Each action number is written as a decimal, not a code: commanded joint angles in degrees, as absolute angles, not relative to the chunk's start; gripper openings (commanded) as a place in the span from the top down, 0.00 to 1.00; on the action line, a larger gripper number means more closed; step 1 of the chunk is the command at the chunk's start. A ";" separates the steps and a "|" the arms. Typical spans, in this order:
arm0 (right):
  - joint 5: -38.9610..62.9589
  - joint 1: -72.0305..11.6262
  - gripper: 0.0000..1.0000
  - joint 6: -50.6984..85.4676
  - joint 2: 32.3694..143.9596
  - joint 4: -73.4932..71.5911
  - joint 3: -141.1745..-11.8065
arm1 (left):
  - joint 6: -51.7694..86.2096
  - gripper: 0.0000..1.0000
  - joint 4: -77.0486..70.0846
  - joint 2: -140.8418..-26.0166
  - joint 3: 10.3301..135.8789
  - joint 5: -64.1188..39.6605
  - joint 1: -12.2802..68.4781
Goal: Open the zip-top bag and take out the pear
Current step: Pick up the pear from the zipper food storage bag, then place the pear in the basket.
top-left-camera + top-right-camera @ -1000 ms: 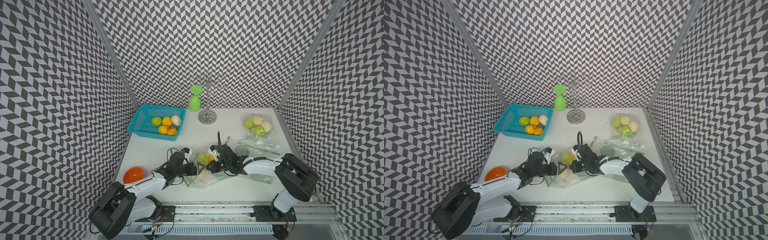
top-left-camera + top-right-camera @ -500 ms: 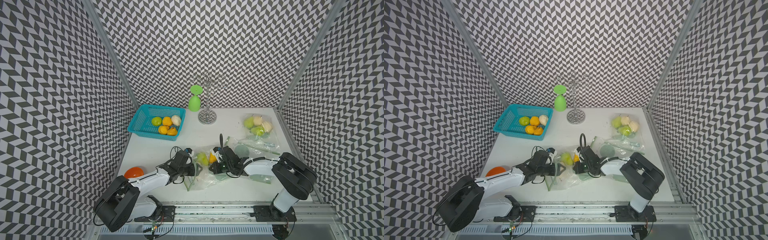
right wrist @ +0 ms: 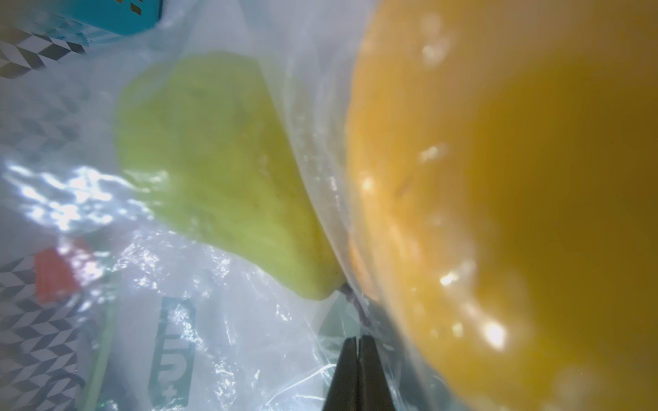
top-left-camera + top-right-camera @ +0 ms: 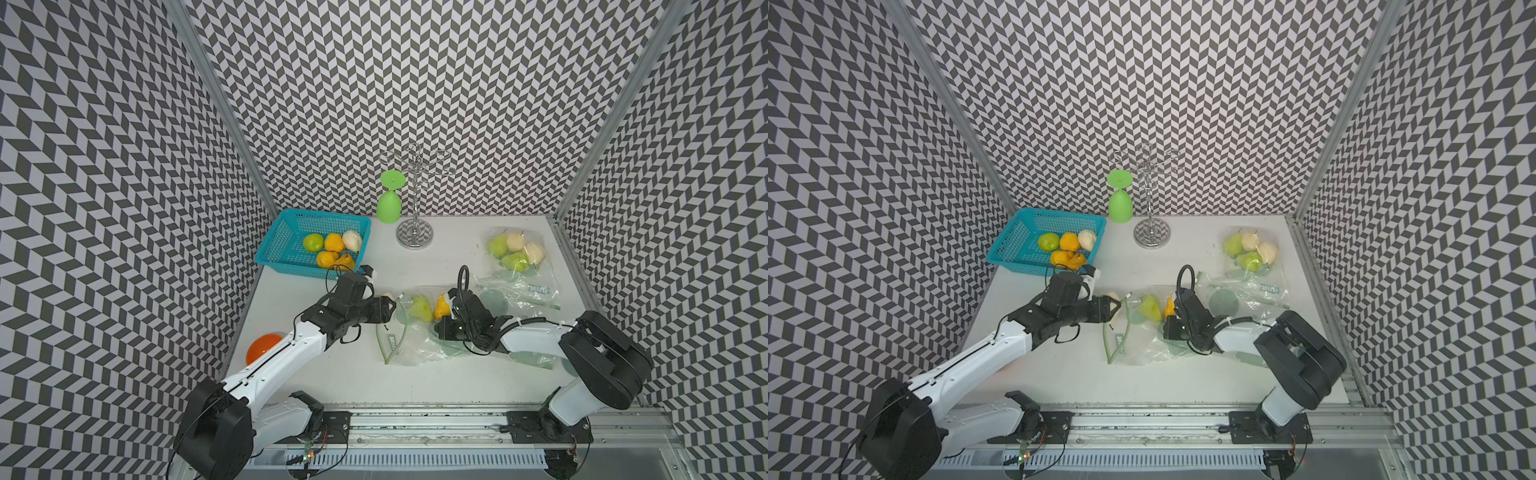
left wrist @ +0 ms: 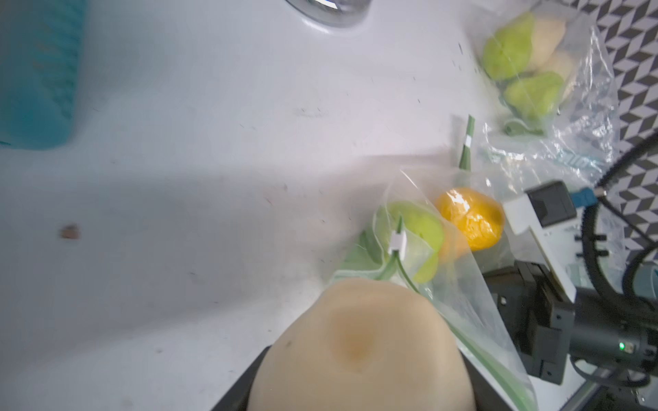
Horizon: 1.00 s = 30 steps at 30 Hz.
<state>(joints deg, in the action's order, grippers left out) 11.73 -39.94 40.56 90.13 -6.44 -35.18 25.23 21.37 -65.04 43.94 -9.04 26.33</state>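
Plastic zip-top bag open at centre, beige pear clamped in left gripper just outside its mouth.
Orange bowl nearest, front left; right gripper pressed together on bag film; green pear and orange pear inside bag. Farther back: teal basket of fruit, second bag of pears, green goblet hanging on chrome rack.

Left wrist view: the beige pear runs off the bottom edge and covers most of the left gripper. The teal basket is a blurry slab cut by the edge. Right wrist view: the orange fruit is a soft blob spilling off-frame, and only the pinched tips of the right gripper show. In a top view the left arm hides part of the orange bowl.
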 commanded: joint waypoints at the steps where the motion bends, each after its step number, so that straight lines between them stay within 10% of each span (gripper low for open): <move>1: 11.07 -39.79 1.00 41.52 85.96 -6.29 -35.85 | 21.00 0.36 25.59 -63.99 50.39 -9.04 20.21; 16: 14.43 -39.79 0.96 37.72 73.34 0.36 -39.55 | 18.70 0.37 18.60 -102.74 81.50 -11.63 -1.53; 21: 15.47 -39.81 0.93 37.43 72.17 0.16 -37.57 | 18.20 0.14 24.35 -112.52 94.50 -13.46 -3.69; 30: 14.89 -39.59 0.91 35.45 73.27 1.08 -39.87 | 17.49 0.02 24.49 -97.73 87.06 -16.31 -4.24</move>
